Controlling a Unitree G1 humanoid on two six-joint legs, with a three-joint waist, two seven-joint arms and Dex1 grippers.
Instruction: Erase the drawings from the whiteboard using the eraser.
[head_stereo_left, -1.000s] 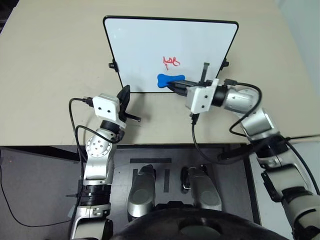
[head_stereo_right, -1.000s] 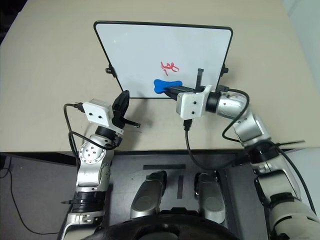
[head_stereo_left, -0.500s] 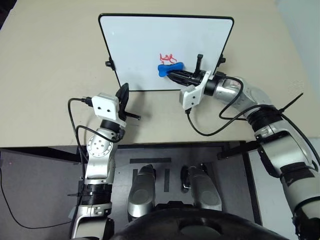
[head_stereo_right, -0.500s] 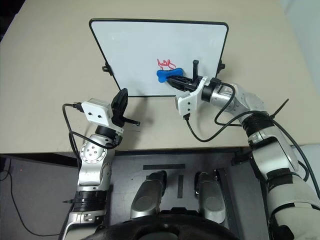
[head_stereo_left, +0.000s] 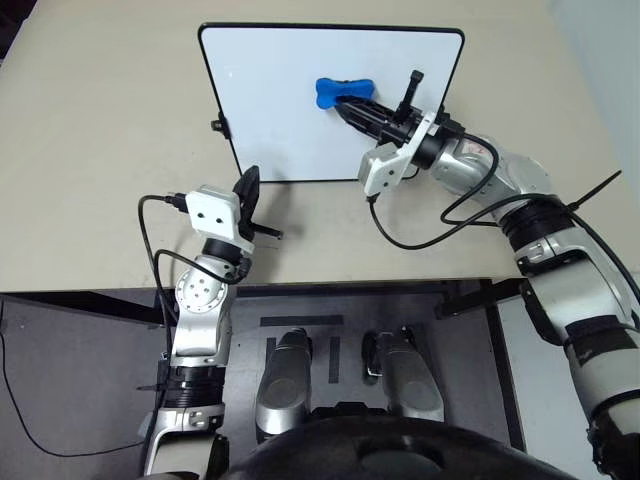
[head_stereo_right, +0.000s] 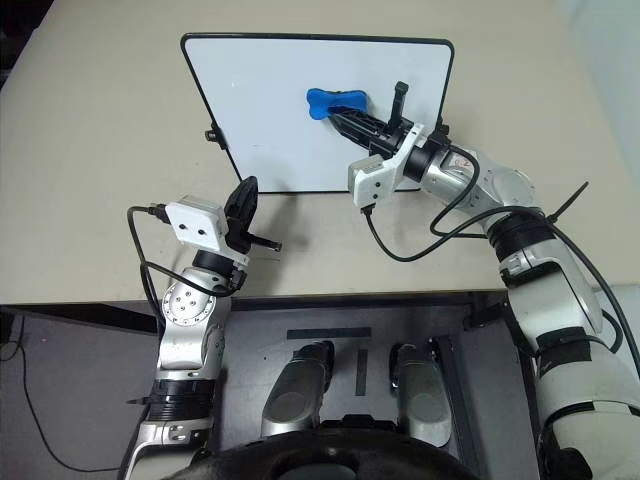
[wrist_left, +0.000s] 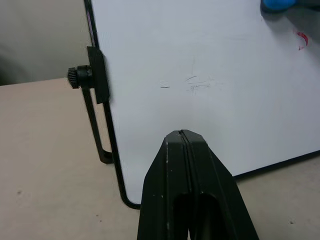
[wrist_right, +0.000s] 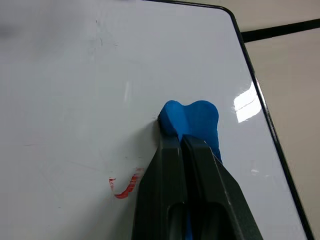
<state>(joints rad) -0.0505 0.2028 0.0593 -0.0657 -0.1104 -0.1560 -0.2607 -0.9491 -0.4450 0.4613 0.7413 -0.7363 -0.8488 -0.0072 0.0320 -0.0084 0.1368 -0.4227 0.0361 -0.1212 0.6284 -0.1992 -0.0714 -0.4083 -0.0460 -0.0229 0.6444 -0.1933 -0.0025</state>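
Right gripper (head_stereo_left: 347, 101) clamped on the eraser (head_stereo_left: 342, 92), pressing it flat to the whiteboard (head_stereo_left: 285, 120) for wiping. Left gripper (wrist_left: 184, 137) shut, idle, facing the board's lower corner. Red remnant of the drawings (wrist_right: 123, 186) beside the fingers in the right wrist view, hidden from the head views.
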